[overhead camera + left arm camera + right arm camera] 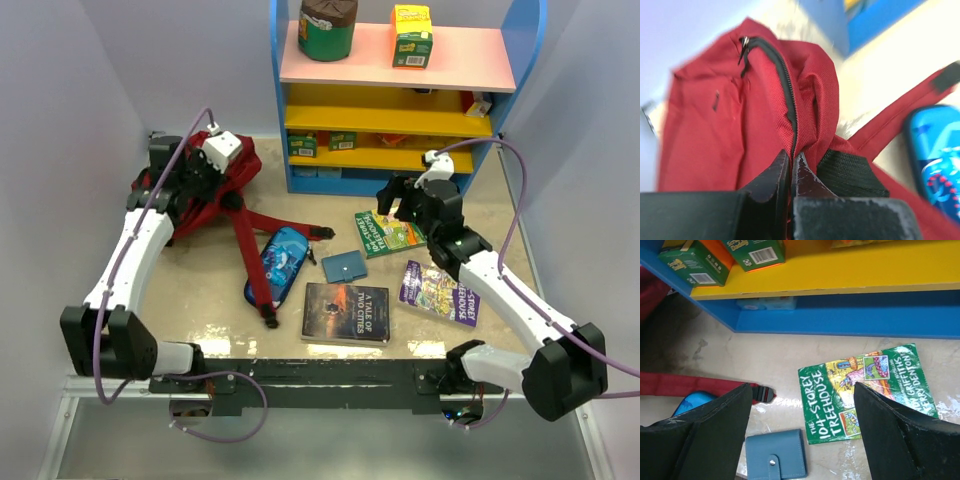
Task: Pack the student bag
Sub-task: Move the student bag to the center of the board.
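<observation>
- The student bag (238,170), dark red, lies slumped in the far left corner of the table (200,300). Its long red straps (247,245) trail out toward the middle.
- The left gripper (791,161) holds part of the bag up above the table. Its two fingers are pinched tight together on the red fabric, right at the dark zipper (785,85).
- A blue pencil case (280,262) lies just beside the straps, touching one of them, nearer the table's middle.
- A small blue wallet (345,266) sits just right of the pencil case, with a dark book (345,312) toward the near edge.
- A green book (388,233) lies behind the wallet and a purple book (440,290) lies toward the right edge.
- The right gripper (802,387) hangs above the green book. Its jaws are spread wide and hold nothing.
- A shelf unit (277,100) stands at the far edge, right of the bag, with a green tin (328,28) and a yellow box (411,35) on its top board.
</observation>
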Controlling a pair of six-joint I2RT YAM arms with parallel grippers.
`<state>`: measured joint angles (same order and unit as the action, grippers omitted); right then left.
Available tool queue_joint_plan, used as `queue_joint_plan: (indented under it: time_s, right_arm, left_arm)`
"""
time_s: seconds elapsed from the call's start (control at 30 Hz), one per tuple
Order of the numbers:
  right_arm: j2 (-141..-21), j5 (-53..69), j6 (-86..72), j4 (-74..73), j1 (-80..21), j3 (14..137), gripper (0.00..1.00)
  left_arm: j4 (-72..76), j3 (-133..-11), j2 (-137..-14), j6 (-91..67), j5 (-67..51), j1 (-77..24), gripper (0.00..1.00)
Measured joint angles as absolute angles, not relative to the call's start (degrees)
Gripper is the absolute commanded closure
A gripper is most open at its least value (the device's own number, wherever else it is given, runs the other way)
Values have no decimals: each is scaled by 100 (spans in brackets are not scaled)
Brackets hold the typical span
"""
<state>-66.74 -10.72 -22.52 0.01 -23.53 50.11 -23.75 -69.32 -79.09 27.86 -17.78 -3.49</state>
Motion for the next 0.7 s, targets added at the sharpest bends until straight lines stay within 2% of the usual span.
queue_joint_plan:
  time_s: [0.27, 0.43, 0.67, 0.7]
  right_arm:
    - [-6672, -888, -2292, -1, -2545, 5011, 18]
    - [-6665, -792, -2324, -12, -2596, 5011, 19]
    - [-6665, -792, -2364, -235, -2663, 5009, 19]
    - [-6665, -792, -2368, -268, -2663, 5004, 19]
  left_arm:
    - [-3192, -7006, -6976, 2504, -2373, -563, 100]
    - [-3562, -6753, -6506, 2259, -2628, -1319, 100]
    - [-3393, -6674, -6589, 1396, -2770, -2178, 100]
    - [-3323, -6674, -6646, 1260, -2749, -2281, 92]
